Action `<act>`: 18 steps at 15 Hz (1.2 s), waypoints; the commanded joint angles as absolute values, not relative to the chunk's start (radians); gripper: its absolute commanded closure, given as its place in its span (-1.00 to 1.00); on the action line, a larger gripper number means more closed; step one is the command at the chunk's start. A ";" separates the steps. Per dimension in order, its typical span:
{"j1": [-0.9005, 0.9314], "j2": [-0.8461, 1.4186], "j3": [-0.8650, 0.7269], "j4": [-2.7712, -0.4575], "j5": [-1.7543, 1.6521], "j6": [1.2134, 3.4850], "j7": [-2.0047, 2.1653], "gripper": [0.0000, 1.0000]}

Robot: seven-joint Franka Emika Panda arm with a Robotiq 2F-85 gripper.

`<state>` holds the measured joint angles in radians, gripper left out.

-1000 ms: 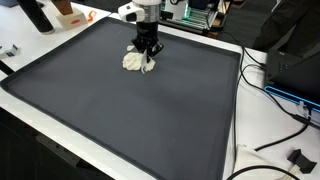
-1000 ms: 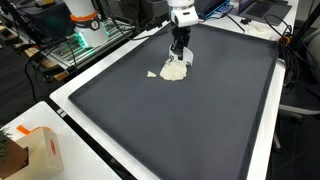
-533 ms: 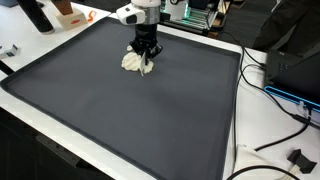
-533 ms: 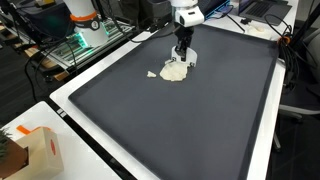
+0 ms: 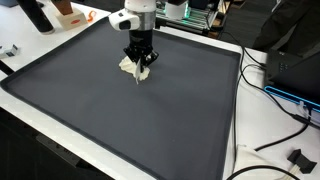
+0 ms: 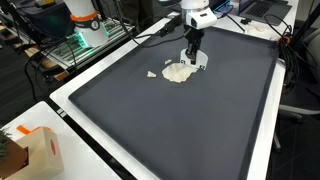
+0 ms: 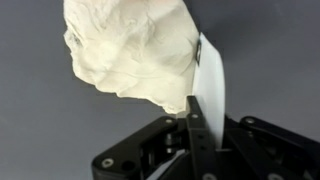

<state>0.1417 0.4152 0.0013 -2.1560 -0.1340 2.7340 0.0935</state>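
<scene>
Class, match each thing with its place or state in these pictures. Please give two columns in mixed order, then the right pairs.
Things:
1. white dough
2. dark mat
3. orange and white box
4. gripper

Place or state:
A. spread flat, far wider than anything on it
B. off the mat, beyond its near corner in an exterior view
C. crumpled, near the mat's far end
D. closed on a white scraper

Pairs: 1-C, 2-A, 3-B, 4-D
</scene>
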 commanded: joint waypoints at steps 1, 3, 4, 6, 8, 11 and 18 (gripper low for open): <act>0.132 0.556 -0.004 -2.054 -0.120 2.777 0.104 0.98; 0.129 0.558 0.002 -2.054 -0.110 2.764 0.099 0.98; 0.128 0.549 0.003 -2.072 -0.107 2.769 0.102 0.98; 0.121 0.521 0.010 -2.127 -0.092 2.785 0.099 0.98; 0.124 0.496 0.009 -2.180 -0.087 2.804 0.103 0.98; 0.127 0.459 0.003 -2.258 -0.089 2.846 0.109 0.98; 0.155 0.371 -0.032 -2.425 -0.110 2.941 0.150 0.98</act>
